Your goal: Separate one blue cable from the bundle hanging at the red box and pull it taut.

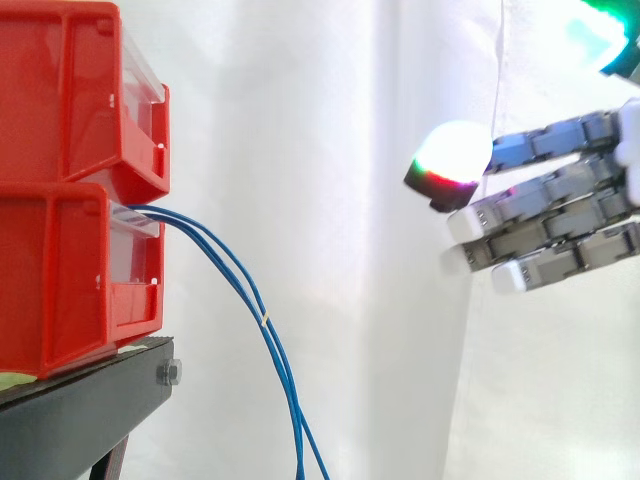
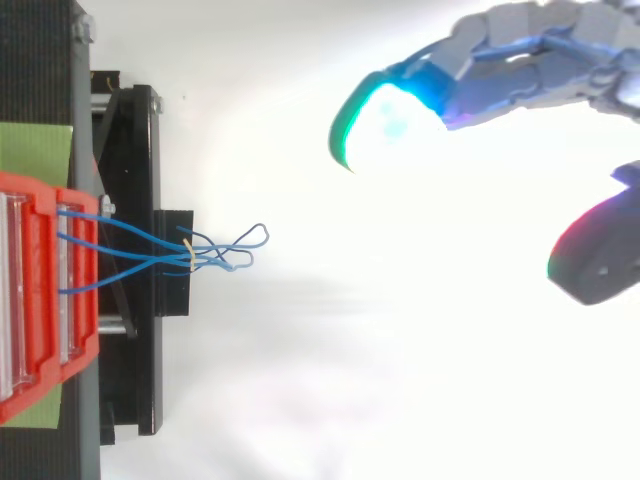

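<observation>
Where the side view looks across, the blue cables (image 1: 264, 320) hang from the lower red bin (image 1: 70, 280) on the black stand (image 1: 80, 410) — the hand (image 1: 560, 210), fingers straight and empty, is well apart. From above, the blue cables (image 2: 192, 250) loop past the stand — the hand (image 2: 530, 60) is spread, far right.

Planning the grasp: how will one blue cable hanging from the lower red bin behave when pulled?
Probably floppy: the blue cables sag from the red bin. Likely light, being so thin. A pale tie seems to bind them; neighbours may follow.
</observation>
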Tool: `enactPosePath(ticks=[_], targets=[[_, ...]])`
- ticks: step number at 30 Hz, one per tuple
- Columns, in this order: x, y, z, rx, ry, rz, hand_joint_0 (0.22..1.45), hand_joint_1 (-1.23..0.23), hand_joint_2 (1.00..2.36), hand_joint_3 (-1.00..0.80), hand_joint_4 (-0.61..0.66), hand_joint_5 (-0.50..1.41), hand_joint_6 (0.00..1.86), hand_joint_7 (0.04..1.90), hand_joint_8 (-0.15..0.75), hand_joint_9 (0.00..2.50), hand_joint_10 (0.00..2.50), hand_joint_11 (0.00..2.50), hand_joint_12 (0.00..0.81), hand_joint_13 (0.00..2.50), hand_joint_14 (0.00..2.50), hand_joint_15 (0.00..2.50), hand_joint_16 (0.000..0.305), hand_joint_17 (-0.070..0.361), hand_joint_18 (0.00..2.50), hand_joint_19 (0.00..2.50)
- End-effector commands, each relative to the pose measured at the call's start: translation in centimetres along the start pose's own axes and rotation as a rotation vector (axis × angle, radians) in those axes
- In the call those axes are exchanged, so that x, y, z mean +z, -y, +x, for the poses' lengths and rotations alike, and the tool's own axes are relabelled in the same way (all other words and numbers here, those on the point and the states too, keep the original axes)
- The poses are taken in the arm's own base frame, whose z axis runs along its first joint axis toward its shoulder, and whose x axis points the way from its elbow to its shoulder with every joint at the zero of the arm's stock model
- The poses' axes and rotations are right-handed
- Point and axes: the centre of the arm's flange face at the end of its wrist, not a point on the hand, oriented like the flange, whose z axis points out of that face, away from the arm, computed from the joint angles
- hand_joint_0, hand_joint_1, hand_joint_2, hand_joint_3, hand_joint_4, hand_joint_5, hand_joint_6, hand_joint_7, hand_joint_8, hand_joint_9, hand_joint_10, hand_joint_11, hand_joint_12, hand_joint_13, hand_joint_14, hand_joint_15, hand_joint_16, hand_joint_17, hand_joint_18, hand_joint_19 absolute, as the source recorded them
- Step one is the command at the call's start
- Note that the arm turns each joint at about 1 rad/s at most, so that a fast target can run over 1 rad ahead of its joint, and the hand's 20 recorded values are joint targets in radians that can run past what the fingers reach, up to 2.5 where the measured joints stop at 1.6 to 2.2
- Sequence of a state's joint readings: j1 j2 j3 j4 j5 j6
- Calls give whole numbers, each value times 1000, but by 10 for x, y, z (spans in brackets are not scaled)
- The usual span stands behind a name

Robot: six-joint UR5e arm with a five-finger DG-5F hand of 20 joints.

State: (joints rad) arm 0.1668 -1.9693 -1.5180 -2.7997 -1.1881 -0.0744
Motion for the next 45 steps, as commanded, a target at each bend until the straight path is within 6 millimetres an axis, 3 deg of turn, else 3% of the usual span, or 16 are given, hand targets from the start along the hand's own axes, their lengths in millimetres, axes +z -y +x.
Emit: enactPosePath(ticks=[1,8,17,24,41,45], targets=[[9,9,9,-2,16,-33,520,-738,1000,-500,227,-219,502,808,304,413,4,148,319,452,3,98,37,84,414,236],[19,35,23,-16,32,-29,524,-748,1000,-500,226,-220,502,809,304,415,4,151,312,468,4,102,36,81,414,226],[19,35,31,-17,74,-28,529,-717,1000,-500,234,-217,502,810,310,453,5,172,308,490,4,119,35,79,424,230],[25,63,39,-27,98,-3,533,-700,1000,-500,243,-210,502,820,316,488,6,197,308,493,4,120,35,79,420,240],[26,62,43,-102,173,-18,535,-682,1000,-500,259,-201,502,832,326,532,6,228,307,517,5,141,35,78,426,240],[31,76,49,-120,175,-6,536,-679,1000,-500,263,-200,502,837,325,533,6,225,306,519,5,141,34,77,430,240]])
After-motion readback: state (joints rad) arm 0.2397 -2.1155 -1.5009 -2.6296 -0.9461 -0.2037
